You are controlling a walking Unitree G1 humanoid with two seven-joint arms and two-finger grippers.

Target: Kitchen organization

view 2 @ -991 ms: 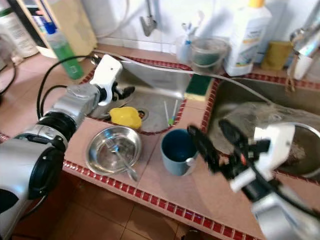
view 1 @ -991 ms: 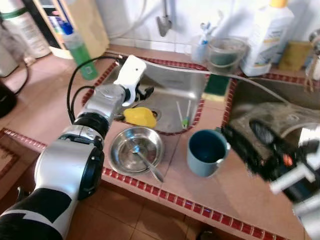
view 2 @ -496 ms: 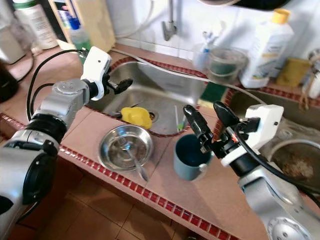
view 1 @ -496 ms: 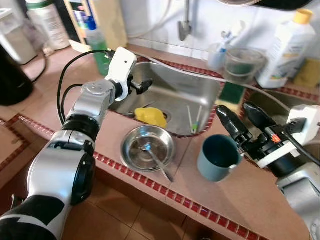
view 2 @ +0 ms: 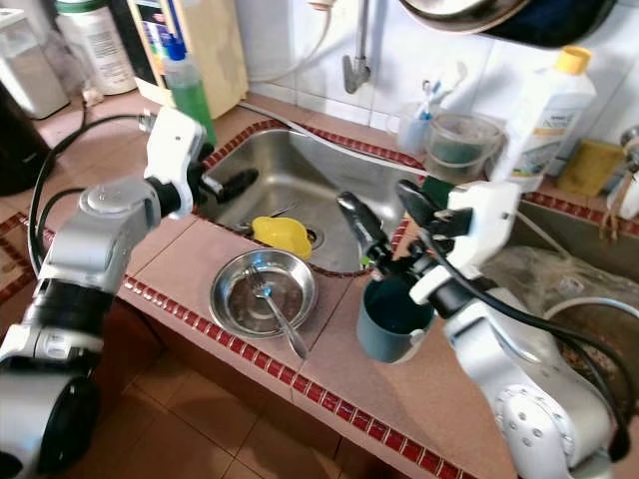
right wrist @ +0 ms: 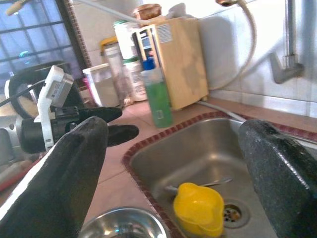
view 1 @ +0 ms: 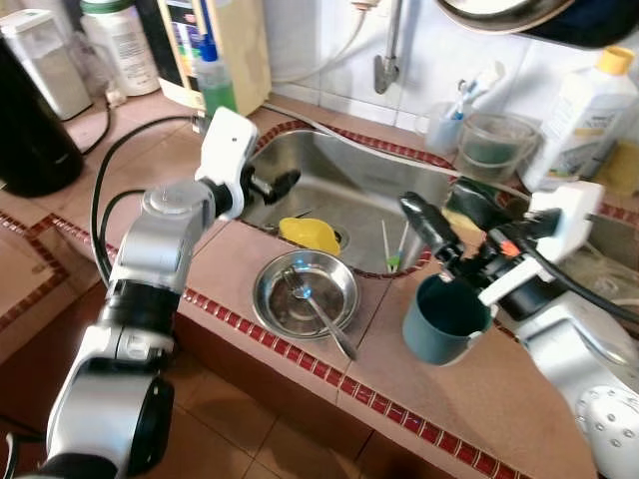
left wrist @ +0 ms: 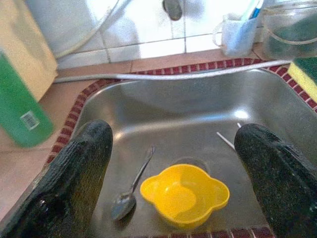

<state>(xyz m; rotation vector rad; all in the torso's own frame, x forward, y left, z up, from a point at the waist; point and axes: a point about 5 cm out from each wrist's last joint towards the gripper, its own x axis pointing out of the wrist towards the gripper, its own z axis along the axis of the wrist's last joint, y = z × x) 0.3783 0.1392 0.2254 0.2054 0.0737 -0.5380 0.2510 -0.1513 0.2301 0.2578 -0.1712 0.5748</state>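
A yellow bowl [view 1: 312, 235] lies in the steel sink [view 1: 359, 185] near the drain, with a spoon [left wrist: 130, 191] beside it. On the counter in front stands a steel bowl [view 1: 305, 294] holding a fork [view 1: 321, 317]. A teal cup [view 1: 444, 321] stands to its right. My left gripper [view 1: 275, 190] is open at the sink's left rim, pointing at the yellow bowl [left wrist: 184, 195]. My right gripper [view 1: 439, 200] is open just above the cup, at the sink's right rim, empty.
A green soap bottle [view 1: 215, 80] and a wooden box [view 1: 235, 45] stand behind the sink's left corner, a black kettle [view 1: 30, 130] farther left. A clear tub [view 1: 494, 145] and white detergent bottle [view 1: 589, 105] line the back. A second basin [view 2: 589, 319] lies right.
The view has shifted. My right gripper has swung left from beside the cup to above it, toward the sink. My left gripper stays at the sink's left rim.
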